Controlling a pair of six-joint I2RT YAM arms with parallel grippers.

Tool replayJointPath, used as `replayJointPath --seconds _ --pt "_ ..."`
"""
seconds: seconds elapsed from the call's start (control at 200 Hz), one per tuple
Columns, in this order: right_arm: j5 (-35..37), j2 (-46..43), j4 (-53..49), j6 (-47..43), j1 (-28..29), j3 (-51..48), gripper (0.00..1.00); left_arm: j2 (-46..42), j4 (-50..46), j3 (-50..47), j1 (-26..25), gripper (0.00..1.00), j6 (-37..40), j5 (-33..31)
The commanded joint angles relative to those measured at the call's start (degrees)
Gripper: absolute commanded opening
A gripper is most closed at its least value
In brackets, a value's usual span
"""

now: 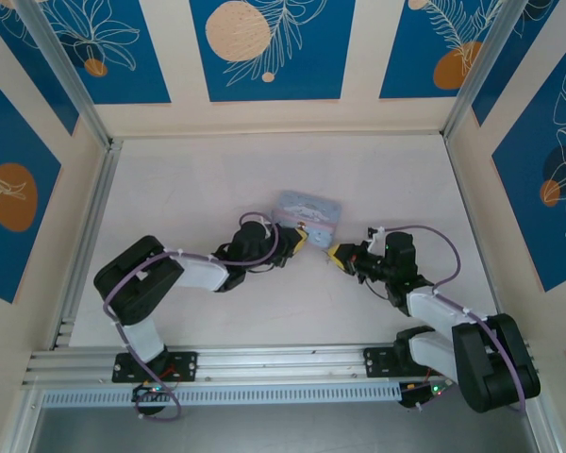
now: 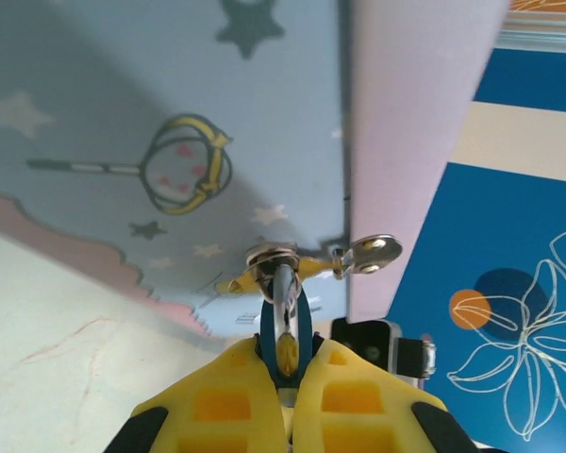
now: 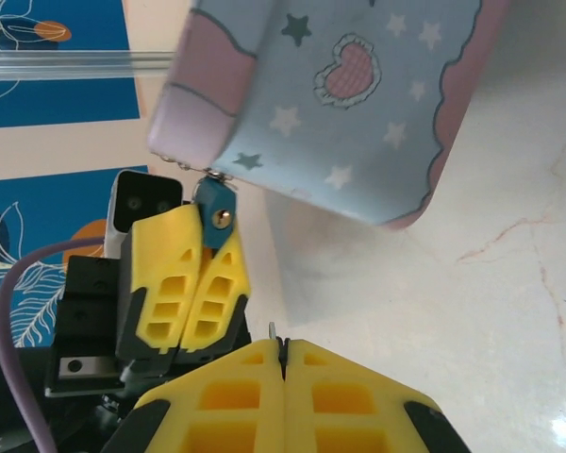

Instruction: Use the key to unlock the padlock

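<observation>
Starting at the left, the left end effector [image 1: 300,238] reaches in to the near edge of the tin [image 1: 308,209], which lies flat mid-desk [image 1: 189,179]. In its wrist view the yellow fingers are together on the padlock [image 2: 283,316], i.e. clamped on the blue body from below. The shackle runs up through the hasp [image 2: 363,253] on the tin's side wall. So the padlock is on the tin and held steady, and as far as we can tell it is not yet open.

Moving right, the right end effector [image 3: 283,366] sits just beside the left one, w/ a small gap btwn them, a bit nearer the desk's front edge. Its fingers are pressed together. A thin dark sliver pokes out of the seam, which we take to be the key [image 3: 274,330]. So it is clamped on the key, tip forward.

The relation that matters shows in the right wrist view. The padlock lies ahead of and to the left of the key tip, near but apart. A small round silver spot on its face, prob. the keyhole, is turned roughly toward us. The key's long axis runs straight out along the fingers and passes to the right of that spot.

Our judgement is that the right arm is the one to act. It needs to shift left and forward and keep the key's axis square to that face. The left arm only needs to brace.
</observation>
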Motion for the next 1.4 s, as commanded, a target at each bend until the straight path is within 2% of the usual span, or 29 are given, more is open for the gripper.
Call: replayJointPath --seconds 0.0,0.27,0.935,1.395 --pt "2.63 1.94 3.8 2.83 1.65 0.73 0.0 -2.34 0.25 0.16 0.28 0.0 -0.19 -1.75" --pt "5.98 5.11 6.4 4.52 6.07 1.97 0.0 -2.07 0.52 0.82 0.36 0.0 0.3 -1.78" --pt "9.38 6.42 9.65 8.92 6.56 3.61 0.0 -1.65 0.45 1.87 -0.61 0.0 0.96 -1.42" --pt "15.29 7.91 10.93 15.26 8.38 3.9 0.0 -0.27 1.99 2.49 -1.59 0.0 -0.5 -2.2"
